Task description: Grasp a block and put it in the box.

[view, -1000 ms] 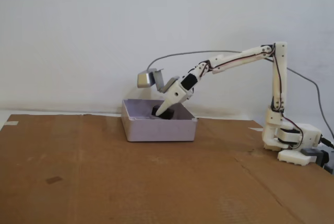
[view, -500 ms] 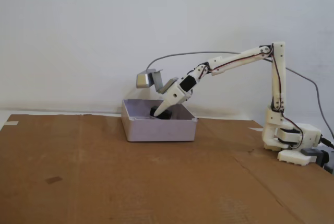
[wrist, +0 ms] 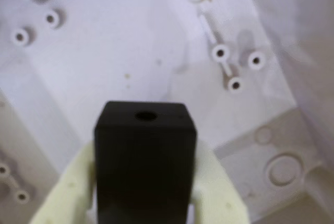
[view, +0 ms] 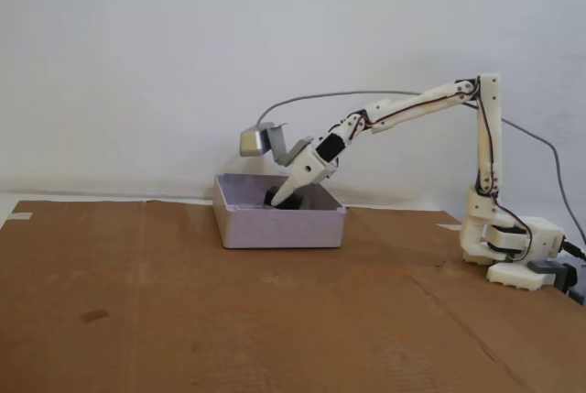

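In the wrist view the black block (wrist: 145,156), with a small round hole in its top face, sits clamped between my two cream fingers (wrist: 70,192). My gripper (wrist: 145,153) is shut on it just above the pale lilac floor of the box (wrist: 130,41). In the fixed view the gripper (view: 279,198) reaches down inside the box (view: 279,226), and only a dark bit of the block (view: 275,197) shows above the front wall. Whether the block touches the floor is hidden.
The box stands at the back of a brown cardboard sheet (view: 229,320). My arm's base (view: 508,251) is at the right, with a grey cable arching behind. A grey camera housing (view: 259,140) juts above the box. Moulded posts and ribs dot the box floor.
Almost nothing: the gripper stays inside the box, still shut on the block, with only a slight shift of the wrist.
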Robot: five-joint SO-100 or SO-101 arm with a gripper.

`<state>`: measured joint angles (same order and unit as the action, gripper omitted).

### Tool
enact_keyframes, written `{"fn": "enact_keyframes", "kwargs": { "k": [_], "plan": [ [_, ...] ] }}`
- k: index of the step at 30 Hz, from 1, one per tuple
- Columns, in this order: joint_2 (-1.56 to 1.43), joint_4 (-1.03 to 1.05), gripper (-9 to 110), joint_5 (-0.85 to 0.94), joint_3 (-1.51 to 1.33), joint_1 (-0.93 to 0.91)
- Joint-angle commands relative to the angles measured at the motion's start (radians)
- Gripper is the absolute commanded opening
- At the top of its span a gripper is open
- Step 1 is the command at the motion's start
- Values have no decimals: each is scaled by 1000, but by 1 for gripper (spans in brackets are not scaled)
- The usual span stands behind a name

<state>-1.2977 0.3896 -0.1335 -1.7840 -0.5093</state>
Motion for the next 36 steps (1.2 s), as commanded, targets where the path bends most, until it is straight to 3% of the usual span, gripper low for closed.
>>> {"fn": "enact_keyframes", "kwargs": {
  "k": [1, 11, 17, 36],
  "plan": [
    [-41, -31, 0, 9, 5, 14],
    [-43, -31, 1, 9, -3, 18],
    [-43, -44, 14, 9, -2, 17],
    [-60, -44, 15, 9, -2, 17]
  ]
}}
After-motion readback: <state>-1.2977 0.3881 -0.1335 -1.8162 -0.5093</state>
